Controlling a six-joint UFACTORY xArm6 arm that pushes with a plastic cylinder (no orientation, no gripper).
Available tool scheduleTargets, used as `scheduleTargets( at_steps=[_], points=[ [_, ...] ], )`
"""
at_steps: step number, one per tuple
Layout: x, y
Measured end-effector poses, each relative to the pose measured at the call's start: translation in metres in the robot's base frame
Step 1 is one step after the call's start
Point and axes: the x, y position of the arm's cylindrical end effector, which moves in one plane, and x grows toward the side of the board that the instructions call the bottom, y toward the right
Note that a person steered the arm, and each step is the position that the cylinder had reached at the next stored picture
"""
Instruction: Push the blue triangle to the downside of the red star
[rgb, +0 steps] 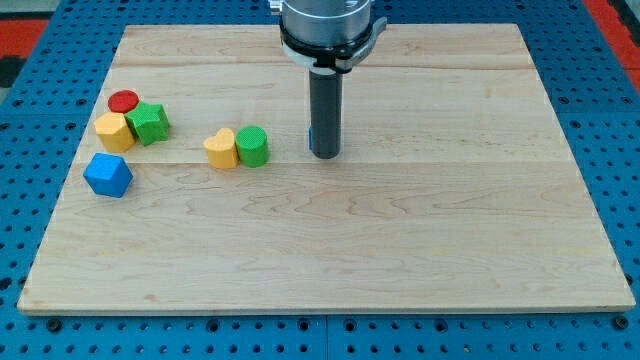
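Note:
My tip (324, 155) rests on the wooden board (400, 230) just above the middle of the view. A thin sliver of blue (311, 137) shows at the rod's left edge, just above the tip. It looks like a blue block mostly hidden behind the rod, and its shape cannot be made out. No red star shows in this view. The only red block in view is a round one (124, 100) at the far left.
At the left, the red round block touches a green star (149, 122) and a yellow block (114, 131). A blue angular block (108, 175) lies below them. A yellow heart (221, 148) and a green cylinder (252, 146) sit together left of my tip.

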Motion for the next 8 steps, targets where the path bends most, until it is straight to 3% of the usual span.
scheduleTargets(
  at_steps=[1,4,5,8],
  points=[
    [-0.01,0.003],
    [-0.092,0.013],
    [-0.094,0.072],
    [-0.109,0.037]
  ],
)
